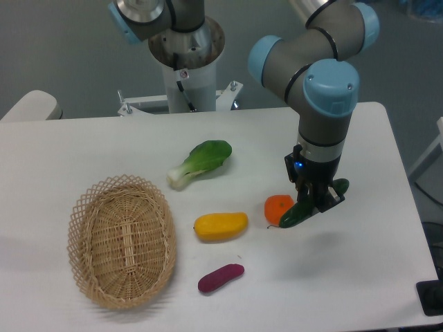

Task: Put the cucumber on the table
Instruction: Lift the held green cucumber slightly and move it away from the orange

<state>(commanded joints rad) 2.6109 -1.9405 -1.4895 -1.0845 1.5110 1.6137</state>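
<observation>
The cucumber is slim, dark green and glossy, tilted with its low end toward 8 o'clock and its high end poking out toward 2 o'clock behind the end effector, whose dark fingers are clamped around its middle. Its lower tip sits just beside a round orange fruit; whether that tip touches the counter I cannot tell. At 9 o'clock from the fruit lies a smooth yellow oblong vegetable, and toward 7 o'clock from that a small matte purple vegetable. A leafy bok choy with a white stalk lies toward 10 o'clock from the cucumber. An oval wicker basket of open tan weave sits far off at 9 o'clock. The counter is white, smooth, with rounded corners; grey floor lies beyond it
</observation>
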